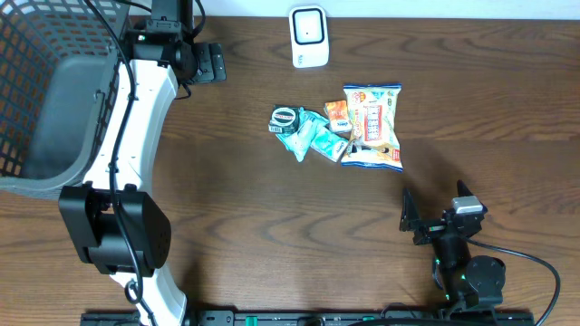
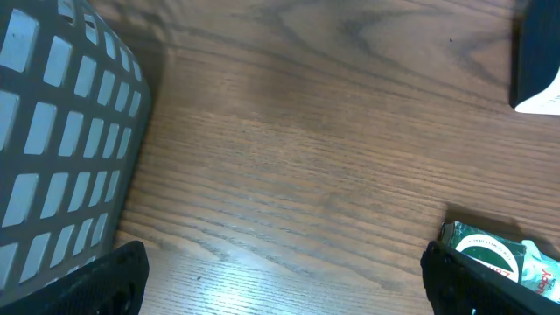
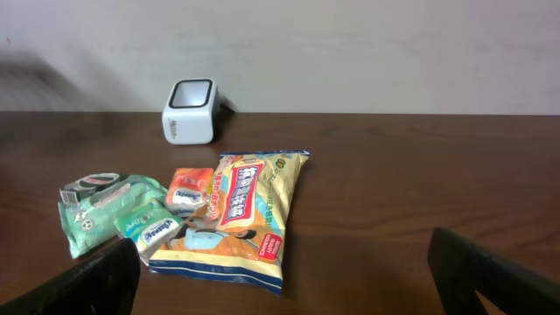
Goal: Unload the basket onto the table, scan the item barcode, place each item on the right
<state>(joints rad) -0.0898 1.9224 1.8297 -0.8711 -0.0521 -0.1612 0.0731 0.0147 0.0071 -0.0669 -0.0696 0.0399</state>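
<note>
Dark wood-grain bench (image 1: 272,226) carries all items under inspection.

Scanner: a white barcode scanner (image 1: 308,37) stands at the top centre of the overhead frame, apart from the goods.

Goods: a cluster lies just right of centre in the overhead frame. It comprises a large snack bag (image 1: 372,127) on the cluster's right side, a small orange packet (image 1: 336,114) touching the bag's left edge, and green packets (image 1: 304,134) on the left side. None of these is held or touched by either arm. In the right wrist view the snack bag (image 3: 241,219) lies flat in the lower centre, with the scanner (image 3: 190,111) behind it, upper left.

Left pincer (image 1: 210,62): located upper left of the overhead frame, just beside a grey mesh basket (image 1: 54,100). Its fingers (image 2: 109,280) stand spread wide at the bottom corners of the left wrist view, with bare bench between them. A green packet shows near the right-hand finger.

Right pincer (image 1: 412,220): located lower right of the overhead frame, well apart from the cluster. Its fingers (image 3: 494,276) are spread wide and grasp nothing.
</note>
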